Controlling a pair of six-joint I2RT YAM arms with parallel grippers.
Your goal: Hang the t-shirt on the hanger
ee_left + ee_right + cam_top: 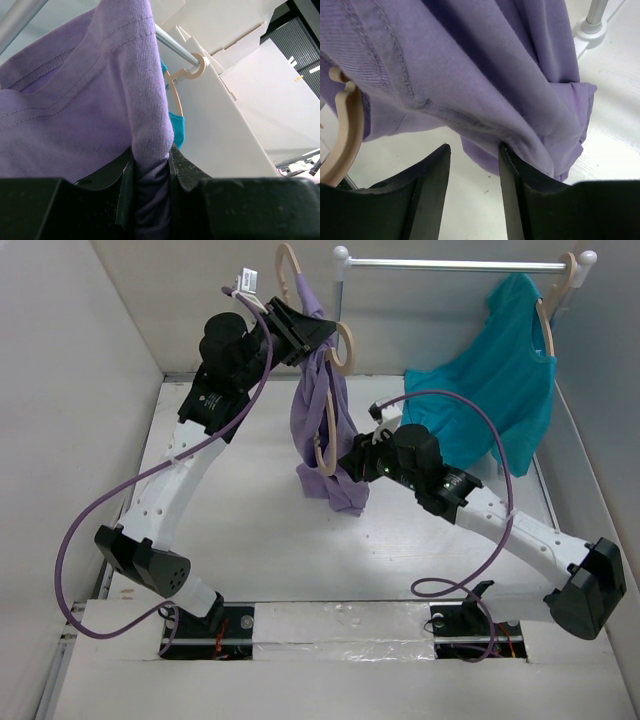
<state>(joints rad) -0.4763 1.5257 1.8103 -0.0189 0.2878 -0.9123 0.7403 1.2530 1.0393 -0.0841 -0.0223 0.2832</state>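
Shirt (325,430) — lavender, hanging in the air above the table (250,540), bunched into one long limp drape. Its top is at the left gripper (305,332), raised high at the back. The bottom folds sag just beside the right gripper (352,462).

Hanger (346,348) — beige wood, caught up in the drape and standing roughly on end. One arm's end pokes out above the left gripper, the hook curves out of the fabric just beside that gripper's fingertips, and the lower end shows near the right gripper. Cannot tell whether it sits inside the neck or is only wrapped.

Left gripper: fingers (190,175) clamped on a thick fold of shirt (left wrist view). Whether wood is in the pinch too is not visible.

Right gripper: fingers (427,190) apart, bare table between them. Fabric brushes the tip of one finger; the hanger end lies just outside the other. It holds nothing.

Handling, judged:
- Shirt is light and soft with no shape of its own. It slides and bunches, so a pinch takes several layers at once. Best hold is a seamed edge, collar or hem.
- Hanger is stiff, light and smooth, so fabric may slip off. Take it at the neck below the hook, leaving the arms free.

Not task: teal shirt (490,400) hung at the rail (450,264).
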